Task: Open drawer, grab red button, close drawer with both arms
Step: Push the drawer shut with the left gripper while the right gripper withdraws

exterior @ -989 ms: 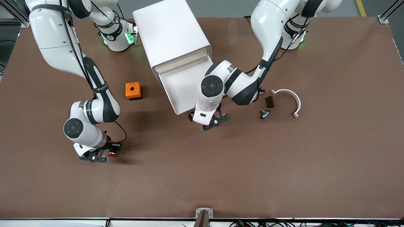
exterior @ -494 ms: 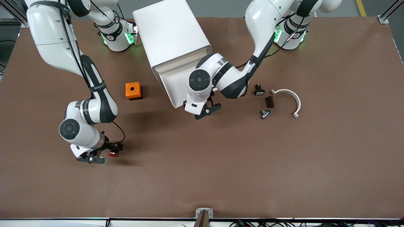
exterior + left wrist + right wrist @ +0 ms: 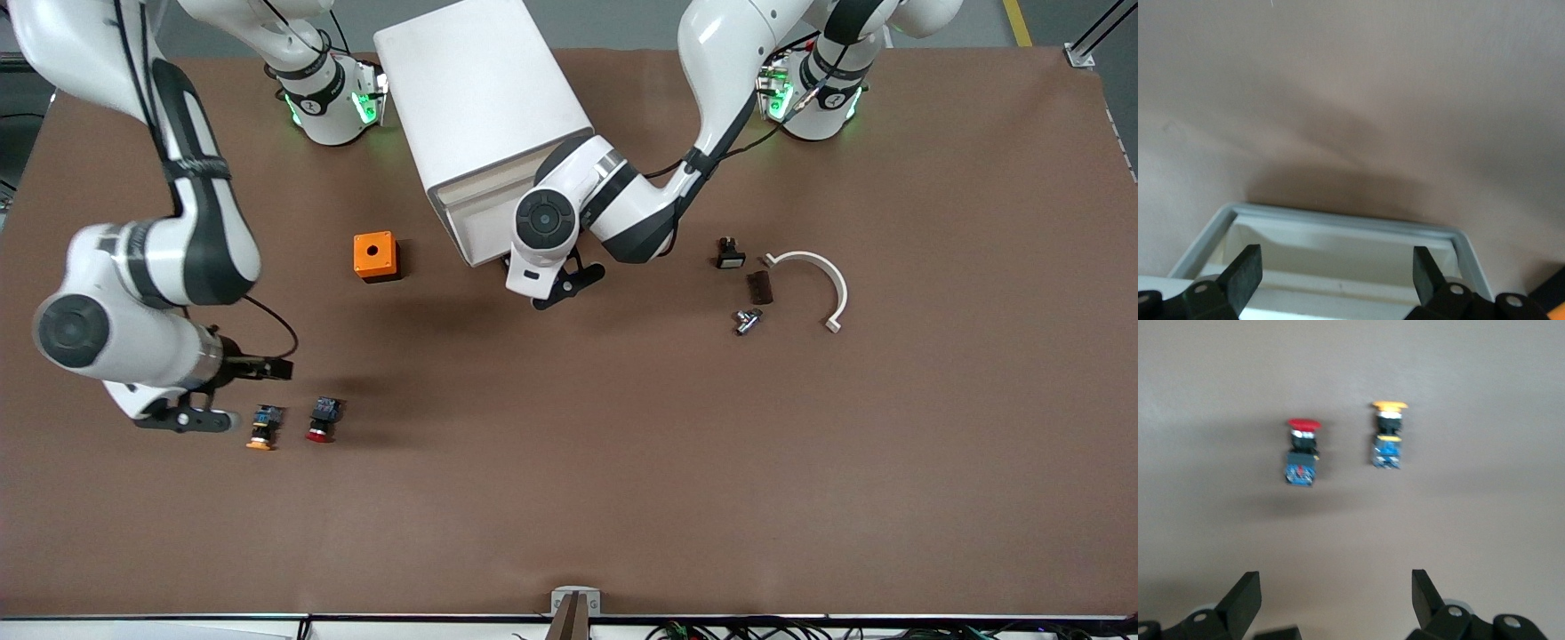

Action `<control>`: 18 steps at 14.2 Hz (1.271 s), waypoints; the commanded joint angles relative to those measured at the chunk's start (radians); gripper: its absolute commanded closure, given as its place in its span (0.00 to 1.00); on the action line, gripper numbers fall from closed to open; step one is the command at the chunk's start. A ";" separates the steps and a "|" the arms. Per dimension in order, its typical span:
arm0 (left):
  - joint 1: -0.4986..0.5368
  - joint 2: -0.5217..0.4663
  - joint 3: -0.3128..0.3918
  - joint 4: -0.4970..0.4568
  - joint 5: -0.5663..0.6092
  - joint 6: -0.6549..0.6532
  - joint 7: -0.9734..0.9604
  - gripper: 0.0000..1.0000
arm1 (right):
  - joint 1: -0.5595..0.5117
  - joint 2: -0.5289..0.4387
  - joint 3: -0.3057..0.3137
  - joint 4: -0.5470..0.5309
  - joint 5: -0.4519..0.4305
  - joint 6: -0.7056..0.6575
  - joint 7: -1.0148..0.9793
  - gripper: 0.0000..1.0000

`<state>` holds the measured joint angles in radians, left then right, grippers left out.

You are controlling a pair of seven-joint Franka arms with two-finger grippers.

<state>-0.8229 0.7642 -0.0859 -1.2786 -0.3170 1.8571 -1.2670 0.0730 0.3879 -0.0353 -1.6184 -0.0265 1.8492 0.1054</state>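
Observation:
The red-capped button [image 3: 321,420] lies on the table, free, beside an orange-capped switch [image 3: 261,428]. Both show in the right wrist view: the red button [image 3: 1302,451] and the orange-capped switch [image 3: 1387,434]. My right gripper [image 3: 227,394] is open and empty, up above the table beside them, toward the right arm's end; in its wrist view [image 3: 1336,593] the jaws stand wide apart. My left gripper [image 3: 556,289] is open at the front of the top drawer [image 3: 476,227], which sticks out only a little from the white cabinet [image 3: 480,89]. The left wrist view shows the drawer's rim [image 3: 1338,219] between the open jaws [image 3: 1336,273].
An orange box with a hole [image 3: 374,256] stands nearer the right arm's end than the cabinet. Toward the left arm's end lie a small black switch [image 3: 729,253], a dark brown piece [image 3: 758,286], a metal part [image 3: 747,320] and a white curved bracket [image 3: 813,276].
The right gripper let go of the red button and drew back and up toward the right arm's end. The left gripper pushed the drawer most of the way into the cabinet.

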 commanded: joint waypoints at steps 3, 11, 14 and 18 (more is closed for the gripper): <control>-0.021 -0.007 0.003 -0.010 -0.094 -0.012 -0.023 0.01 | -0.105 -0.128 0.014 -0.011 -0.013 -0.123 -0.067 0.00; -0.033 0.020 0.003 -0.010 -0.261 -0.006 -0.020 0.01 | -0.122 -0.250 0.017 -0.009 -0.013 -0.220 -0.072 0.00; -0.033 0.027 0.003 -0.008 -0.280 -0.003 -0.018 0.01 | -0.122 -0.250 0.017 0.002 -0.003 -0.222 -0.070 0.00; -0.033 0.026 0.005 -0.008 -0.277 -0.002 -0.008 0.01 | -0.098 -0.218 0.021 0.141 -0.018 -0.309 -0.064 0.00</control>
<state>-0.8483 0.7883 -0.0856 -1.2919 -0.5731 1.8546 -1.2770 -0.0307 0.1504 -0.0212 -1.5652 -0.0266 1.6008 0.0421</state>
